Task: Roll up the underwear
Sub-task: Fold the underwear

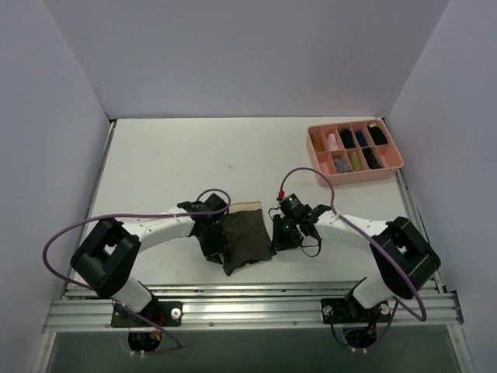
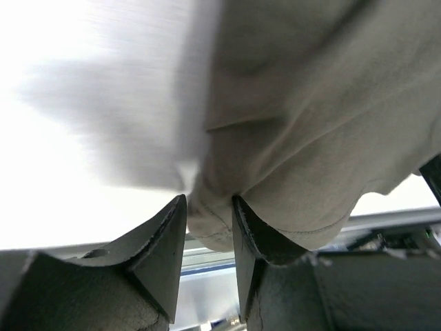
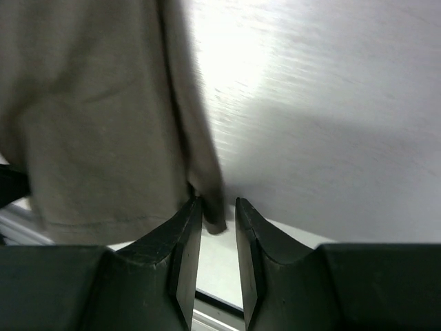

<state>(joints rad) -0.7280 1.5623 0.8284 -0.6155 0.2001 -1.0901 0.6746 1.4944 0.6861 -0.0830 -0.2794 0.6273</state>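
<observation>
**Evidently a gripper at each side edge, with the roll not yet started**

The left gripper [image 1: 213, 239] sits at the edge of the underwear [image 1: 248, 237] that faces away from the pink compartment tray [image 1: 357, 178]. In the left wrist view the olive-brown hem lies at and beyond the tips of its parted fingers [image 2: 165, 248], so it reads as not clenched on the cloth. The cloth lies below the camera there, which suggests that this edge has yet to be lifted off the table [image 1: 171, 163] so it can be turned over.

The underwear lies spread and mostly flat on the table. It is well apart from the tray, on the tray's near-left side, and its tan waistband [image 1: 245, 207] runs along the edge farthest from the arm bases. No rolled part shows.

The right gripper [image 1: 283, 236] is at the garment's tray-facing edge. In the right wrist view its jaws stand narrow around a thin corner of the hem, and a sliver of gap shows beside one pad. I cannot tell whether it has the cloth pinched or only straddles it.

Holding both side edges would probably keep the cloth taut and square, so that it rolls evenly rather than bunching.
</observation>
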